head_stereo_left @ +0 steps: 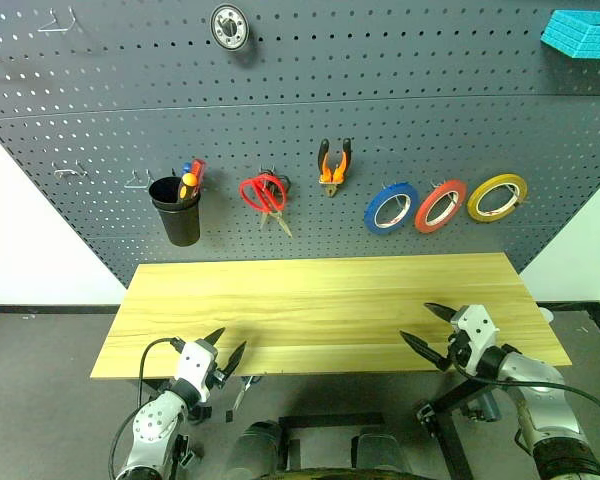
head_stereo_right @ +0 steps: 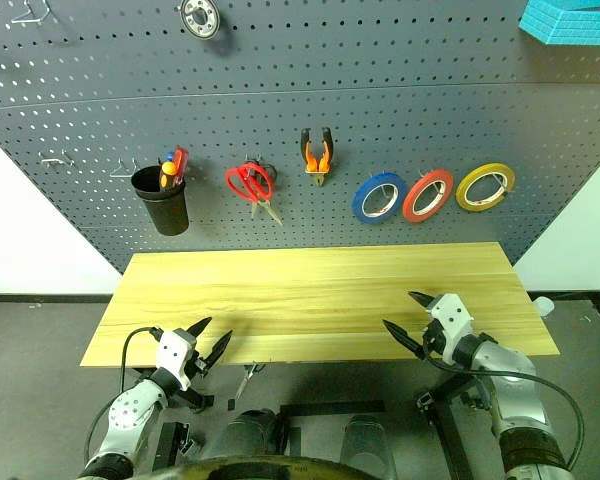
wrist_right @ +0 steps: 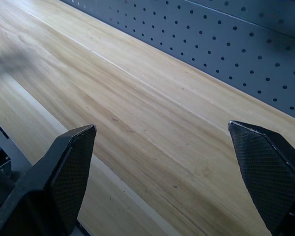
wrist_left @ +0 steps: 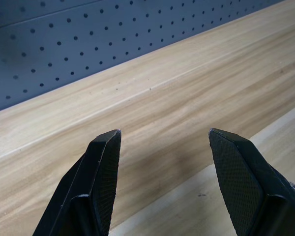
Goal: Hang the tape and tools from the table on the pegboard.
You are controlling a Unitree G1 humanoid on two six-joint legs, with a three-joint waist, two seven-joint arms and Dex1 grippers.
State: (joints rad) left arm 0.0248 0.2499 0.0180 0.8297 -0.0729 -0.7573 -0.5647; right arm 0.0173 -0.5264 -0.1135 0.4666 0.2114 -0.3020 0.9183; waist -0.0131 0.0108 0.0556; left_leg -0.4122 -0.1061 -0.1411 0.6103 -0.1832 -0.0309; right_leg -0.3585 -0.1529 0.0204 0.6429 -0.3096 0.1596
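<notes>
Red tape (head_stereo_left: 441,206), scissors (head_stereo_left: 263,194) and pliers (head_stereo_left: 334,164) hang on the pegboard (head_stereo_left: 380,120). Both grippers, left (head_stereo_left: 226,349) and right (head_stereo_left: 424,328), hover spread at the table's (head_stereo_left: 320,310) near edge.

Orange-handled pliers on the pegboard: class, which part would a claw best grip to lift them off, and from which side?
Grip the two orange-and-black handles of the pliers, coming straight from the front. They hang nose down with handles spread upward against the pegboard, so the handles stand clear for closing on.
</notes>
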